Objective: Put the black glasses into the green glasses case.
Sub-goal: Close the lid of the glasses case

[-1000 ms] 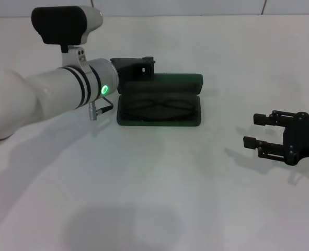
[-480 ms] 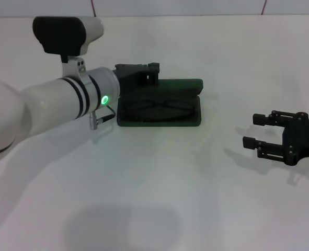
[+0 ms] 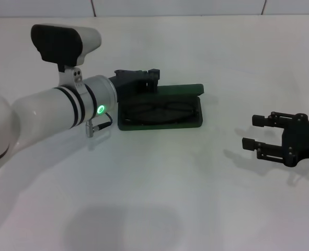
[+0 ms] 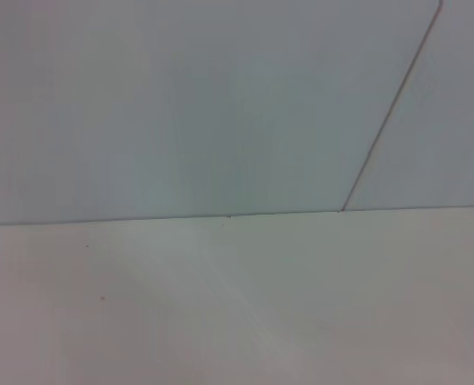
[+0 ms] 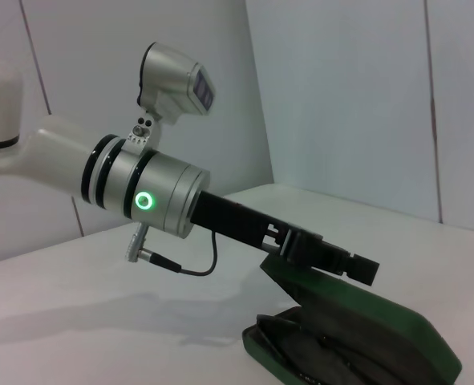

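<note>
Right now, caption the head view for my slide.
Left tool at the green glasses case lid, black glasses inside; right tool idle.

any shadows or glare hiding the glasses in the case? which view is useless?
Head view: soft arm shadows on the table, no glare; black glasses low-contrast against the dark lining of the green case, left gripper at its lid. Right wrist view: green LED ring glows, glasses barely visible. Left wrist view: only wall and table, useless. Right gripper parked aside, open.
</note>
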Tool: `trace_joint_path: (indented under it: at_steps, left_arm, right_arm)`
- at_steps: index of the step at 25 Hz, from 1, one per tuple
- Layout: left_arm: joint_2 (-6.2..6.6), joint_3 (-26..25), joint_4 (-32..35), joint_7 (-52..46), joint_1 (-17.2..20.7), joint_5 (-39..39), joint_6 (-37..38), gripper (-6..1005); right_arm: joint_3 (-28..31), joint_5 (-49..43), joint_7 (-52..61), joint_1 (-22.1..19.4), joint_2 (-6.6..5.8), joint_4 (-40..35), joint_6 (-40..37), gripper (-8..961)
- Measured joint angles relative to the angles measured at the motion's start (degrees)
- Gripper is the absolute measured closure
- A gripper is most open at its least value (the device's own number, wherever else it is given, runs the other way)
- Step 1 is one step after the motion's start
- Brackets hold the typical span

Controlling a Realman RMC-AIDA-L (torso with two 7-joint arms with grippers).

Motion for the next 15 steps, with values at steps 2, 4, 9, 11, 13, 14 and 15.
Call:
trace_joint_path:
  at_steps: [2, 4, 9, 11, 13, 14, 15]
  left_arm:
    - [-0.01, 0.2, -0.2, 2.4, 0.3, -1.8, 0.0, 951]
    - [-0.01, 0.3, -0.3, 4.8, 0.7, -3.7, 0.2, 951]
    - [-0.02, 0.2, -1.0, 11.5, 1.3, -8.8, 1.9, 950]
    - [-0.04, 0.1, -1.6, 14.3, 1.3, -11.1, 2.8, 950]
    - [-0.05, 0.0, -2.8, 18.7, 1.3, -15.0, 4.3, 950]
    - [-0.05, -0.1, -3.5, 21.3, 1.3, -17.4, 5.1, 950]
    - [-0.06, -0.1, -4.3, 23.9, 1.3, -19.9, 6.0, 950]
  right_arm:
    - [0.0, 0.0, 0.1, 0.0, 0.00, 0.0, 0.0, 324]
    - [0.0, 0.0, 0.1, 0.0, 0.00, 0.1, 0.0, 324]
    - [0.0, 0.0, 0.1, 0.1, 0.01, 0.1, 0.0, 323]
    - [0.0, 0.0, 0.2, 0.1, 0.00, 0.1, 0.0, 323]
    - [0.0, 0.0, 0.2, 0.1, 0.00, 0.1, 0.0, 323]
    - [0.0, 0.0, 0.3, 0.1, 0.00, 0.1, 0.0, 323]
    - [0.0, 0.0, 0.3, 0.1, 0.00, 0.1, 0.0, 323]
